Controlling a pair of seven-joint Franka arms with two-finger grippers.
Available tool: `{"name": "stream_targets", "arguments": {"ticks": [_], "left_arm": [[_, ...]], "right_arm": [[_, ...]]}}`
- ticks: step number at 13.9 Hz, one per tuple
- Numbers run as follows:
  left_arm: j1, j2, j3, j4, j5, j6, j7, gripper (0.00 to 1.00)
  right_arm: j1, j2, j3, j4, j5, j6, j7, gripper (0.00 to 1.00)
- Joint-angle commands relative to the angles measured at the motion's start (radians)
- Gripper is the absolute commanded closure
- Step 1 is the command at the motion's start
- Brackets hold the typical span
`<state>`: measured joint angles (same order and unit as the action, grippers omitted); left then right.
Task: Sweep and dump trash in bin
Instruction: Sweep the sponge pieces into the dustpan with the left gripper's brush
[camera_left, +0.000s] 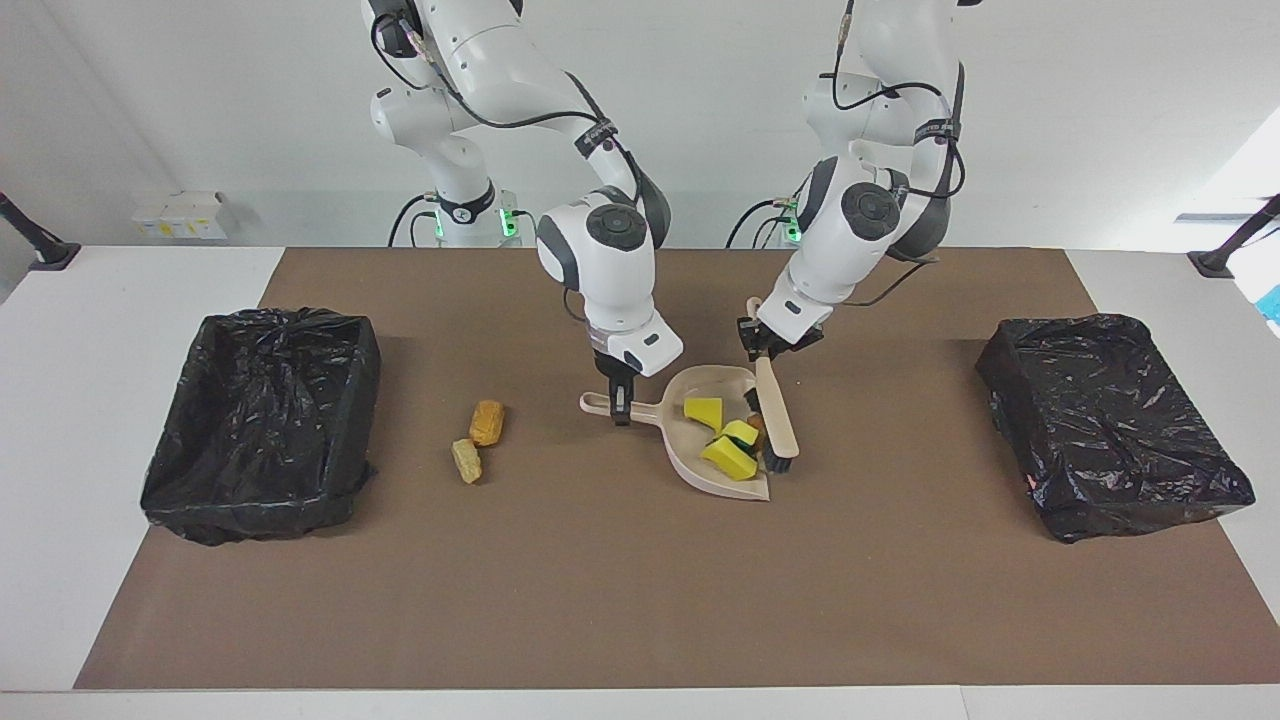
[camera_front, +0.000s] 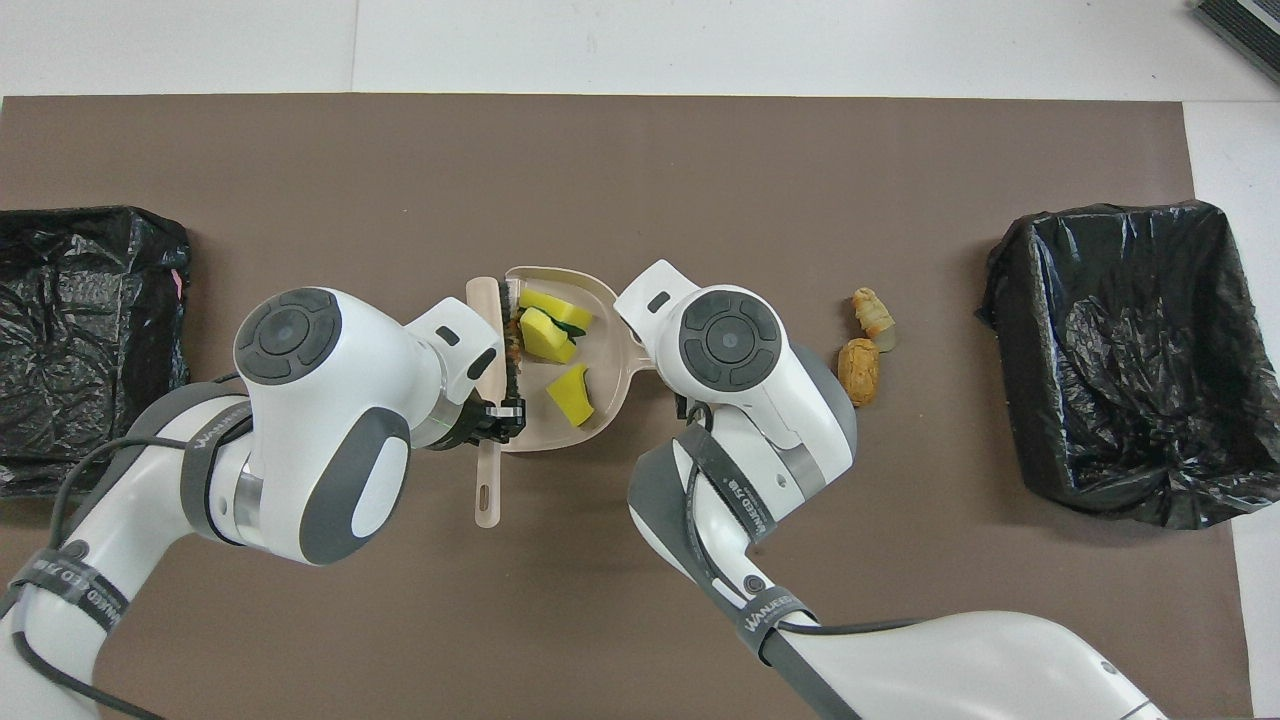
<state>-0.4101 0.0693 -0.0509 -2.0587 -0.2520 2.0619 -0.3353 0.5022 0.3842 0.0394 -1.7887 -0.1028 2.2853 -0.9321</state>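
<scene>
Now the left end effector (camera_left: 768, 349) is clamped on the handle of the beige long-handled brush (camera_left: 775, 410), whose dark bristles rest at the open mouth of the beige plastic dustpan (camera_left: 690, 455). The right end effector (camera_left: 620, 410) is clamped on the dustpan's handle. Bright yellow foam chunks (camera_left: 727, 455) lie inside the pan (one shows a green layer). An orange-tan bread-like lump (camera_left: 487, 422) and a pale yellow crinkled piece (camera_left: 466, 461) sit on the brown mat (camera_left: 600, 600) covering the desk, between the dustpan and the black-lined bin (camera_left: 262, 422) at the right arm's end. Another black-lined bin (camera_left: 1110, 435) stands at the left arm's end.
</scene>
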Motion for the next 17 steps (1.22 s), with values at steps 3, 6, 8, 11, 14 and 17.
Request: {"name": "stream_targets", "arguments": {"ticks": [3,6,8,11,14,17], "left_arm": [[0.111,-0.045,0.022,0.088,-0.018,-0.187,0.033,1.0],[0.149,-0.057,0.026,0.069,-0.017,-0.189,0.093,1.0],[0.178,-0.04,0.025,0.058,-0.013,-0.169,0.215,1.0],[0.127,-0.011,0.023,-0.027,-0.01,-0.039,0.254,1.0],[0.018,-0.025,0.023,-0.078,-0.012,-0.005,0.227,1.0],[-0.05,-0.023,0.022,-0.045,-0.016,-0.076,0.141,1.0]], "right_arm": [[0.002,0.025,0.011,0.006,-0.003,0.013,0.03,1.0],[0.002,0.024,0.011,0.006,-0.003,0.01,0.032,1.0],[-0.005,0.019,0.011,0.006,0.0,0.011,0.029,1.0],[-0.014,0.021,0.011,0.006,0.018,0.04,0.044,1.0],[-0.03,0.019,0.011,0.006,0.098,0.059,0.021,1.0],[-0.033,0.015,0.011,0.006,0.103,0.063,0.018,1.0]]}}
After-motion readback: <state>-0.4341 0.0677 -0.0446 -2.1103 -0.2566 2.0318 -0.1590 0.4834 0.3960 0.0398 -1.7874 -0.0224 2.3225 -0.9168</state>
